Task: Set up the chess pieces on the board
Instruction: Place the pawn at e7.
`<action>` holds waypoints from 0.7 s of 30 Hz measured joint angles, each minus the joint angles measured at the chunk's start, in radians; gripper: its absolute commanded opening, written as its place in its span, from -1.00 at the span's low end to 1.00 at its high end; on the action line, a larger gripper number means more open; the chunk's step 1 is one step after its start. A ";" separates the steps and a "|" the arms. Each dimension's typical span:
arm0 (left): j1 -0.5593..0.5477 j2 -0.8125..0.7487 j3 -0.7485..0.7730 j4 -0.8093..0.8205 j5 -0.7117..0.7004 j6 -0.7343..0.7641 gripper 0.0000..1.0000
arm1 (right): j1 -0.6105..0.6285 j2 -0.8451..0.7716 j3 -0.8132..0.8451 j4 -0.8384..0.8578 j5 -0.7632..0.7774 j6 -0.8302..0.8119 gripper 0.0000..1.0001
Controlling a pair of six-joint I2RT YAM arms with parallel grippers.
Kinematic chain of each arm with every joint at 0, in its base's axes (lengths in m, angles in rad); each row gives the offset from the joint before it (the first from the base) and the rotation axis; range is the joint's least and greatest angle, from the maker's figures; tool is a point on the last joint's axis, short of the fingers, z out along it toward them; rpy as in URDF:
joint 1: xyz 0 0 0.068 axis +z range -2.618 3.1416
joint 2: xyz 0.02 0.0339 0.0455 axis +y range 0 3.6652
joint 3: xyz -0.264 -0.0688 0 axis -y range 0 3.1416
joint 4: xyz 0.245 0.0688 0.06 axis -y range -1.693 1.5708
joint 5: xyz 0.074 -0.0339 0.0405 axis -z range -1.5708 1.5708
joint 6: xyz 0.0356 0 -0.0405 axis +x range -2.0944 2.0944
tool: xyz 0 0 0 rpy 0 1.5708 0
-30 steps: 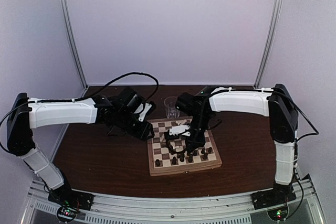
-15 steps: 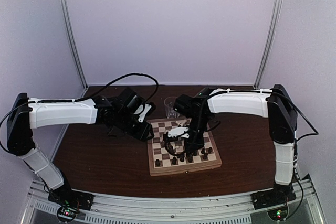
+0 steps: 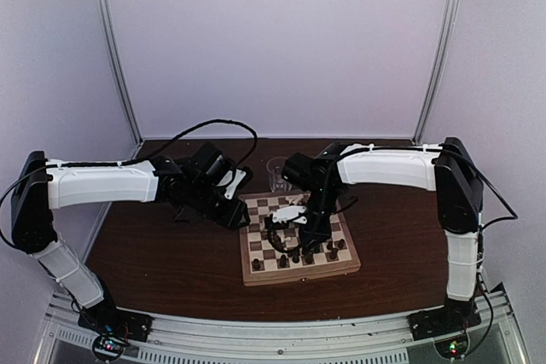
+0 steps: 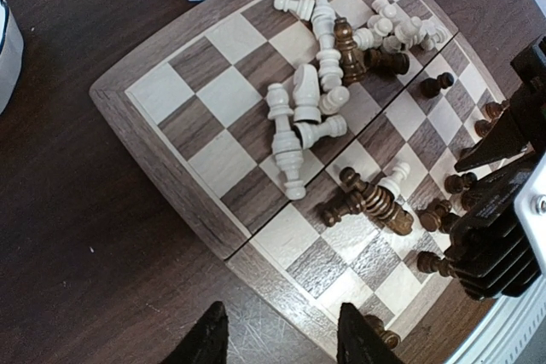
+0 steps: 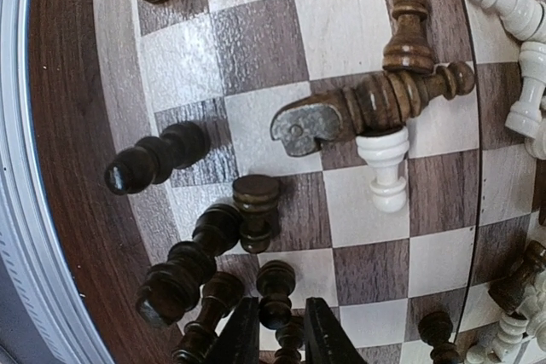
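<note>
Dark tabletop [image 3: 171,253], skewed board [image 3: 299,276], many chess pieces [image 4: 299,117] on sides.

the board [image 4: 205,61] is checkered in brown and cream squares, its rim pale wood. some chess pieces [image 4: 305,95] are cream-white, others dark brown. the tabletop [image 4: 77,210] is dark brown woodgrain.

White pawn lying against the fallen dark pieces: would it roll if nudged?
Probably: the white pawn lies on its side, and its round body would likely roll in a curve. It seems small, so probably light. The fallen dark piece touching it might shift too.
</note>
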 measured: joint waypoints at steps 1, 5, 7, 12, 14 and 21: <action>0.000 0.000 0.000 0.000 0.000 0.000 -0.11 | 0.000 0.000 0.000 0.002 0.000 0.000 -0.59; 0.000 0.000 0.000 0.000 0.001 0.000 -0.11 | 0.000 0.000 0.000 0.010 0.003 0.000 -0.59; 0.000 0.000 0.000 0.000 0.001 0.000 -0.11 | 0.000 0.000 0.000 0.014 0.009 0.001 -0.59; 0.000 0.000 0.000 0.000 0.004 0.000 -0.11 | 0.000 0.000 0.000 0.018 0.019 0.001 -0.59; 0.000 0.000 0.000 0.000 0.004 0.000 -0.11 | 0.000 0.000 0.000 0.018 0.019 0.000 -0.58; 0.000 0.000 0.000 -0.002 0.008 0.008 -0.11 | 0.000 -0.002 0.000 0.016 0.018 0.000 -0.54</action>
